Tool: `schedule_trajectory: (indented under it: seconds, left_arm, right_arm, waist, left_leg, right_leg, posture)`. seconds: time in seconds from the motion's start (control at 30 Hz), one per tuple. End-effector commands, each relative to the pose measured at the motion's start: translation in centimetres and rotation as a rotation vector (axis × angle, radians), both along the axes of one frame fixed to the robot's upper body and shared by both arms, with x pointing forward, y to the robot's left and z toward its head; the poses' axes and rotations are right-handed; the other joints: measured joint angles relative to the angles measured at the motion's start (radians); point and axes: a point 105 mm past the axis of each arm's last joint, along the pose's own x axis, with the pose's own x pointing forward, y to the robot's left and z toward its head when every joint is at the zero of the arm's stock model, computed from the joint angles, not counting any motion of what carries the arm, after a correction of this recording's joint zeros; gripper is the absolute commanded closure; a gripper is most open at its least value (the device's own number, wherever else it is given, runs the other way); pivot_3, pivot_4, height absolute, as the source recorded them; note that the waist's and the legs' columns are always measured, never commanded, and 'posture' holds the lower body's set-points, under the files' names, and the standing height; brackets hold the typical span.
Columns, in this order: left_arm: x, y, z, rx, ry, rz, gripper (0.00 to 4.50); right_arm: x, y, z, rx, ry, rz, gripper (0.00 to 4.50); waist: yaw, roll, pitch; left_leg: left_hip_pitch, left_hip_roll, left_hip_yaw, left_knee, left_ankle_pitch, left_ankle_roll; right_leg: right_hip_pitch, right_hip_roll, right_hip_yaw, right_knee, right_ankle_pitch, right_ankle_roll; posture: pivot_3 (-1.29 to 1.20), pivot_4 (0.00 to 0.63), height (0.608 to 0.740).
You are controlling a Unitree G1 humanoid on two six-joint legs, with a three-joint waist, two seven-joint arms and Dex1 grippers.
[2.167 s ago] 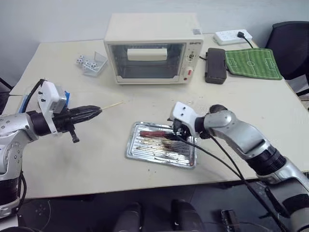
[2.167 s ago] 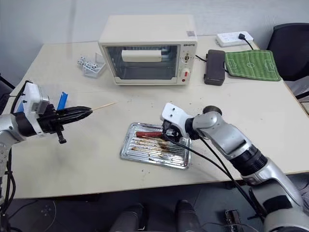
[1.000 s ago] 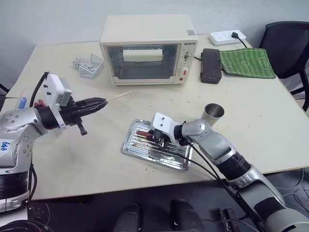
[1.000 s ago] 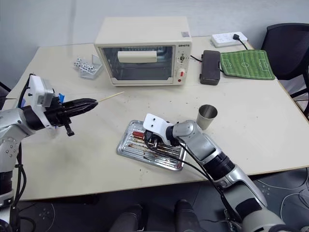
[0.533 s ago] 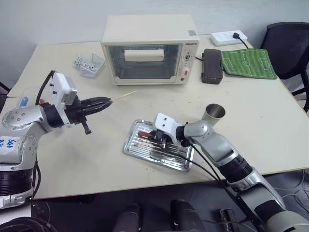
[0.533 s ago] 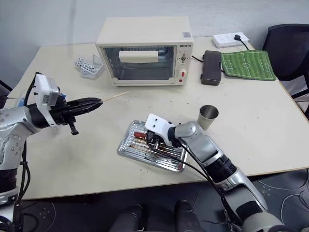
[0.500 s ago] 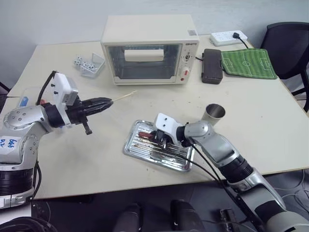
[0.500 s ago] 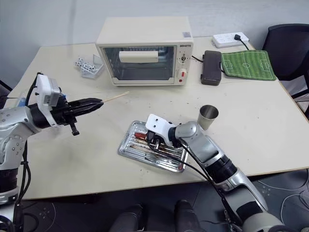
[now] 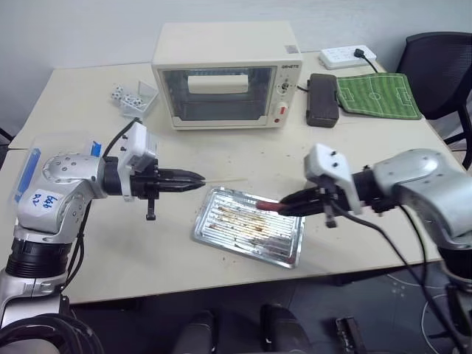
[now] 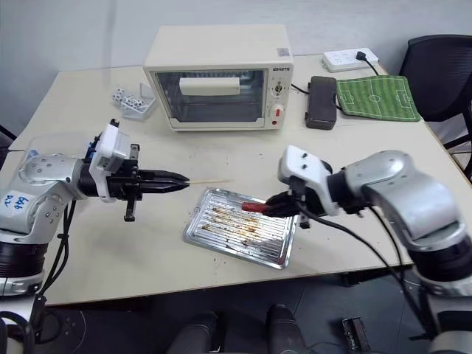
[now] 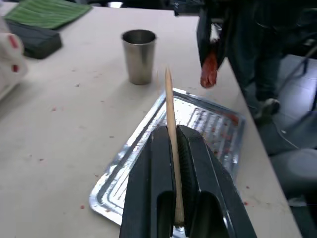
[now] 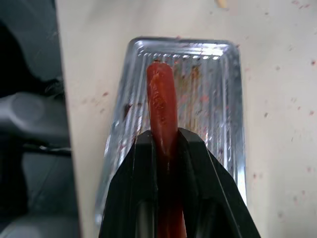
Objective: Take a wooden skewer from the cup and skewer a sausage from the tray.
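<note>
My left gripper (image 9: 200, 178) is shut on the wooden skewer (image 9: 227, 179), which it holds level, with the point over the tray's far left edge. The right gripper (image 9: 284, 206) is shut on the sausage (image 9: 267, 205), a glossy red piece held above the tray's right side and pointing at the skewer tip. A short gap separates the tip from the sausage. The greasy metal tray (image 9: 243, 236) lies beneath with nothing else in it. In the left wrist view the skewer (image 11: 170, 109) runs toward the sausage (image 11: 209, 69), and the silver cup (image 11: 139, 57) stands beyond the tray (image 11: 225, 144).
A cream toaster oven (image 9: 228, 74) stands at the back centre. A clear tub of white pieces (image 9: 136, 97) is to its left. A black case (image 9: 324, 99), a green pitch mat (image 9: 380, 96) and a power strip (image 9: 349, 55) are to its right. The tray lies near the table's front edge.
The right gripper has lifted the sausage off the tray and drawn back to the right. The left gripper has swung the skewer rightward and level, toward the sausage.
</note>
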Motion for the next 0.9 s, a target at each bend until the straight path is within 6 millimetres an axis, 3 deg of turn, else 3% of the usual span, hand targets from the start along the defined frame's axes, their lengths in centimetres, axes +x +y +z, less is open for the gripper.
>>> schedule_trajectory:
  seconds: [0.03, 0.33, 0.9]
  left_arm:
    - [-1.2, -1.0, 1.0, 0.031, -0.035, -0.109, 4.5]
    - [-1.3, -2.5, 1.6, 0.026, -0.052, -0.193, 4.5]
    - [-0.4, -2.1, 0.9, 0.046, -0.057, -0.168, 4.5]
  right_arm:
    - [-1.4, -0.6, 1.7, -0.002, -0.022, 0.043, 4.23]
    - [-1.3, -1.2, 2.2, 0.011, -0.036, -0.008, 4.23]
    - [-1.5, -1.2, 2.2, 0.016, -0.041, -0.019, 4.23]
  waist:
    - [0.0, 0.0, 0.0]
    - [0.003, 0.0, 0.0]
    - [0.022, 0.0, 0.0]
  left_leg:
    - [0.0, 0.0, 0.001, 0.0, 0.0, 0.0]
    - [0.0, 0.0, 0.001, 0.003, 0.0, 0.001]
    - [0.0, 0.0, 0.002, 0.006, -0.001, 0.002]
  right_leg:
    - [0.0, 0.0, 0.0, 0.0, 0.0, 0.0]
    - [0.0, 0.0, 0.001, 0.001, 0.0, 0.0]
    - [0.0, 0.0, 0.002, 0.0, 0.0, 0.0]
  posture:
    - [0.0, 0.15, 0.74]
    - [0.0, 0.15, 0.74]
    - [0.0, 0.15, 0.74]
